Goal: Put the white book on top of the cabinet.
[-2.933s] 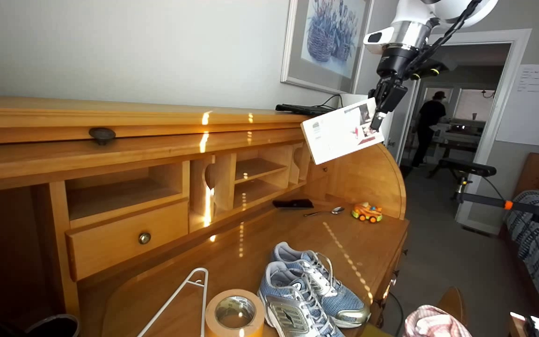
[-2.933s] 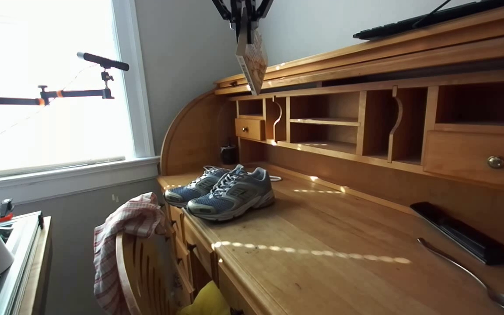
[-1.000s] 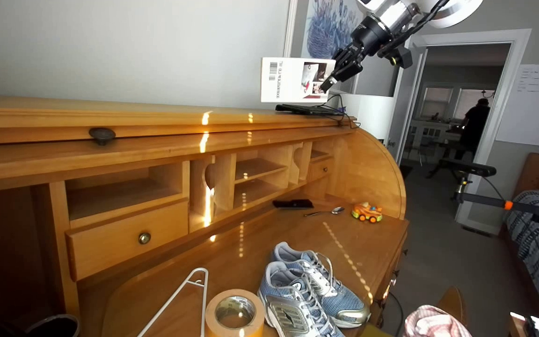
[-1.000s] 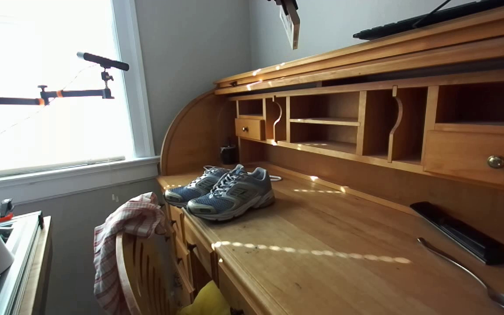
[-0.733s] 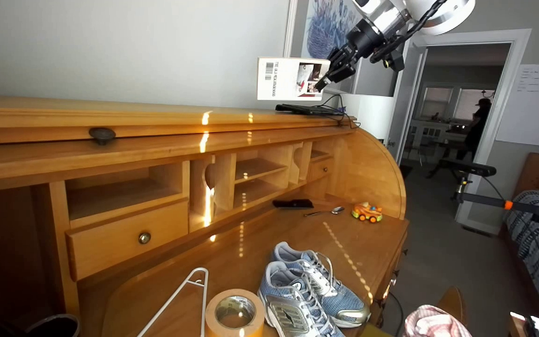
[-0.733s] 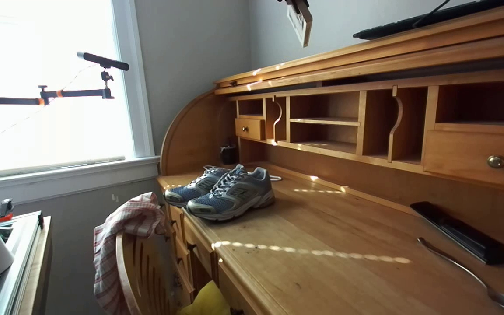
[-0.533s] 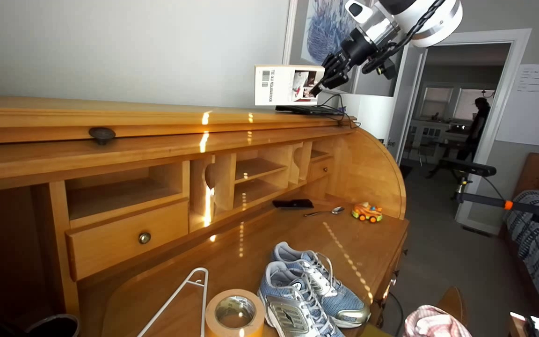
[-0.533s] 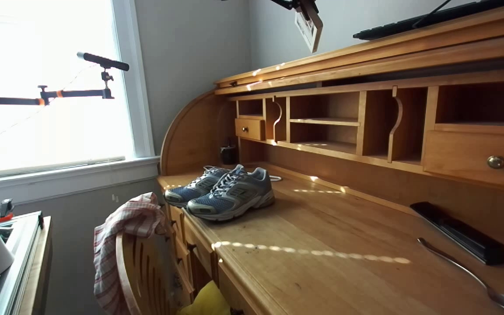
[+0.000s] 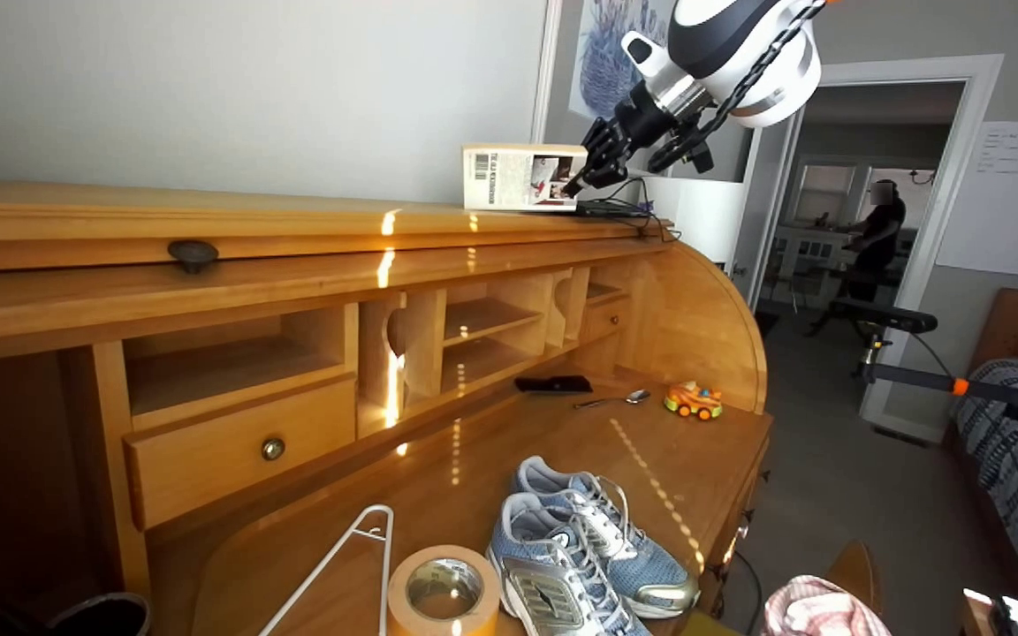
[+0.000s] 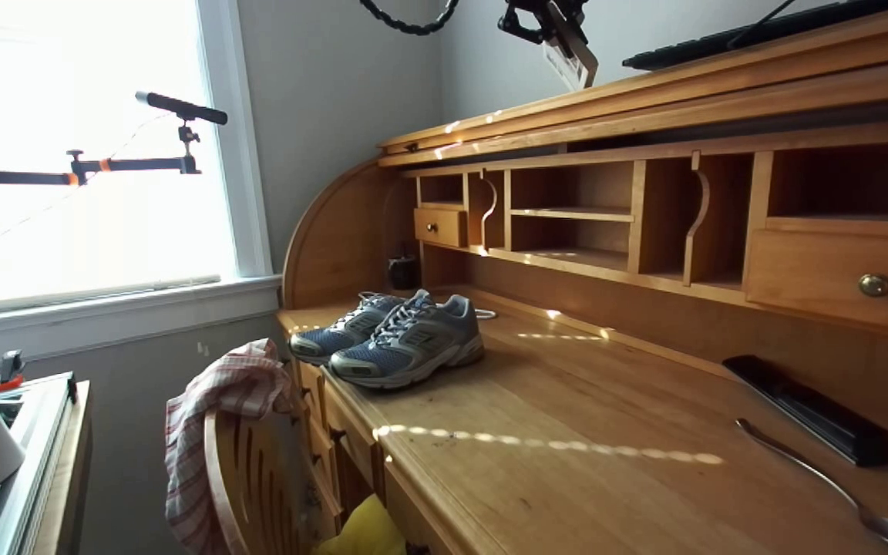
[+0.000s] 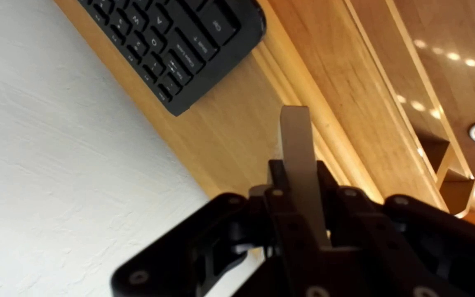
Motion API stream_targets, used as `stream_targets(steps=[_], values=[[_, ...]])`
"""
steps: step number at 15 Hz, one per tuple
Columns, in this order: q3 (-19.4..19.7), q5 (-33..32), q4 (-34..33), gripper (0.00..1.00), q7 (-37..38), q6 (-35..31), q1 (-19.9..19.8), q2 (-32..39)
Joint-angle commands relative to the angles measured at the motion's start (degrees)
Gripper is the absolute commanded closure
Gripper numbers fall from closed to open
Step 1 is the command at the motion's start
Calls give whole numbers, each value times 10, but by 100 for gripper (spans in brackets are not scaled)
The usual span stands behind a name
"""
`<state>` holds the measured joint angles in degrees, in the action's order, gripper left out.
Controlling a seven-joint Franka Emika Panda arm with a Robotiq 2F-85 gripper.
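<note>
Wrist view: gripper (image 11: 300,171) pinches the white book (image 11: 297,128) by one end at the top of the cabinet (image 11: 229,123), near the keyboard (image 11: 171,47), presumably leaving its lower edge free for landing; contact unclear.

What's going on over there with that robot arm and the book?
The robot's gripper is holding the white book on edge and tilted, right at the top of the wooden cabinet, near a black keyboard. It hasn't let go yet, and I can't tell whether the book touches the cabinet.
</note>
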<state>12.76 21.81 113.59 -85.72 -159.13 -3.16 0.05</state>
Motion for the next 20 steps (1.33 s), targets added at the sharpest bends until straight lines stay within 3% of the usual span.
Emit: stream_targets(steps=[1,7,9,11,13,19,20], values=[[-5,8,-18,95,-22,-23,3,33],[-11,-9,-35,94,-12,-45,2,66],[-12,-9,-42,77,-11,-51,2,75],[-11,-12,-48,52,-7,-51,2,82],[-11,-13,-52,45,-7,-50,3,86],[-13,-7,-51,1,2,-38,5,76],[-12,-10,-50,0,7,-33,6,72]])
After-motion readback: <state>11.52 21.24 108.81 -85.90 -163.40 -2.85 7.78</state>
